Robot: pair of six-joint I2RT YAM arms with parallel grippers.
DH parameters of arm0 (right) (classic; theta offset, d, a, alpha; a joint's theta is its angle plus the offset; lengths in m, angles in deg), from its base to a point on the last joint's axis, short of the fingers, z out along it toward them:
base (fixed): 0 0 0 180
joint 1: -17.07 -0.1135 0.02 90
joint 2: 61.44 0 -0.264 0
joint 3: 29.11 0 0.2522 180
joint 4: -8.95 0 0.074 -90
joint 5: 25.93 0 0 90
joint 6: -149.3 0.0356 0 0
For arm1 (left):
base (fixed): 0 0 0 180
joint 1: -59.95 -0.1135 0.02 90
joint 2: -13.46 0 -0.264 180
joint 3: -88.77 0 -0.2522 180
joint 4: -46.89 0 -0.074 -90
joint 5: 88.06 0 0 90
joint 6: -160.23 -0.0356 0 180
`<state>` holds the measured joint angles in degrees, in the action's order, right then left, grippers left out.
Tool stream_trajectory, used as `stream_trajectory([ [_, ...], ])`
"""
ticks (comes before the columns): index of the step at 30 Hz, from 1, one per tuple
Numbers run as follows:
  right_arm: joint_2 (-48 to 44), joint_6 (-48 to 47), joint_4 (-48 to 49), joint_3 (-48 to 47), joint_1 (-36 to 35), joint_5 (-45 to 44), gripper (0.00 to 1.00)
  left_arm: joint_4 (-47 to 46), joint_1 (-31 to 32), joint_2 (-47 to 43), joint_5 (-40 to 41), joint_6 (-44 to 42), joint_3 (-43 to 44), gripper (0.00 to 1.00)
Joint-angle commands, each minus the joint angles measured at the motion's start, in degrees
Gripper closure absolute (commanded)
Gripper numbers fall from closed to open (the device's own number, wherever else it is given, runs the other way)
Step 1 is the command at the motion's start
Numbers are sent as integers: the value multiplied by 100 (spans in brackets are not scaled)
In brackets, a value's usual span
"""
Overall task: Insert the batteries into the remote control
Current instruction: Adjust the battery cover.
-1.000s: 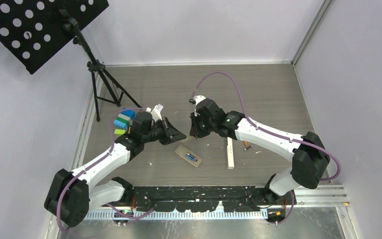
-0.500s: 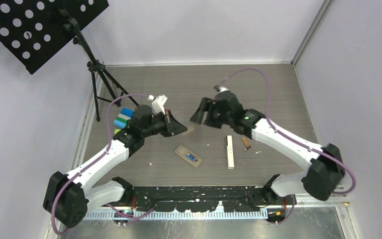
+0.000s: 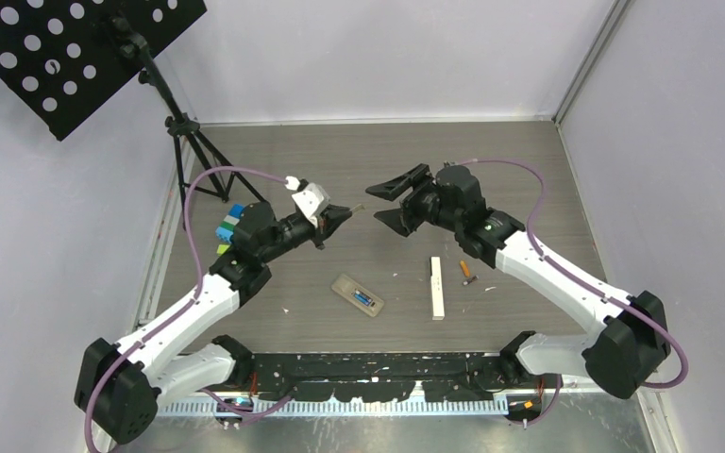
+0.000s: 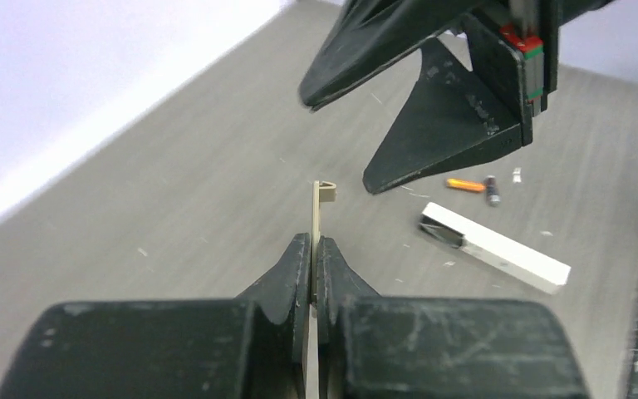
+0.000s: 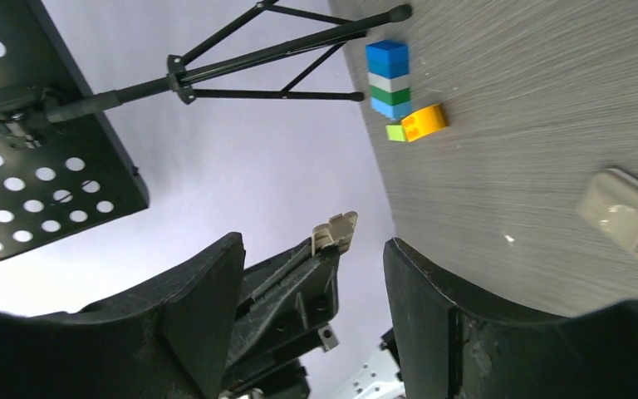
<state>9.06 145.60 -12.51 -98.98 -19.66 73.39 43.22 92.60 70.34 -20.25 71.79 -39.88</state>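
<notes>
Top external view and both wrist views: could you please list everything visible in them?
music stand: one, black, far-left corner
toy blocks: small cluster, blue, white, green, orange, table's left side
beige remote: one, bay open, near centre
blue batteries: two, in that bay
white remote: one, right of the beige remote
orange battery: one, right of the white remote
dark battery: one, beside the orange battery
cover plate: one, thin, beige, in the left hand
left hand: black, shut on the cover plate
right hand: black, open, facing the left hand
</notes>
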Motion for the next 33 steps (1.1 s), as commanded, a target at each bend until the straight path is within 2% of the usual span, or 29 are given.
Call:
stream_trajectory([
  [1, 276, 649, 388, -463, -119, 215, 32, -935, 48, 89, -11, -2203, 125, 100],
  [5, 550, 718, 449, -607, -192, 393, 46, -1144, 60, 230, -139, -2898, 214, 100],
  [11, 702, 695, 602, -542, -194, 336, 61, -880, 123, 223, -585, -4074, 226, 100],
  [14, 773, 702, 662, -502, -194, 291, 61, -850, 129, 129, -669, -4214, 180, 100],
  [17, 841, 737, 734, -446, -199, 273, 71, -717, 136, 98, -681, -4300, 148, 100],
  [21, 873, 738, 900, -428, -194, 201, 73, -713, 137, -10, -699, -4222, 38, 100],
  [23, 885, 719, 903, -420, -194, 145, 78, -757, 136, -47, -683, -4142, -29, 100],
  [25, 901, 696, 907, -409, -192, 80, 88, -777, 141, -81, -656, -3982, -49, 95],
  [27, 894, 640, 882, -385, -194, -32, 99, -788, 173, -132, -451, -3554, -45, 85],
  [29, 823, 466, 810, -374, -194, -264, 100, -617, 256, -303, -52, -2974, 30, 74],
  [31, 730, 310, 806, -350, -190, -503, 100, -350, 271, -471, -35, -2483, 81, 63],
  [33, 628, 182, 903, -295, -181, -705, 100, -285, 290, -599, 18, -1994, 68, 59],
])
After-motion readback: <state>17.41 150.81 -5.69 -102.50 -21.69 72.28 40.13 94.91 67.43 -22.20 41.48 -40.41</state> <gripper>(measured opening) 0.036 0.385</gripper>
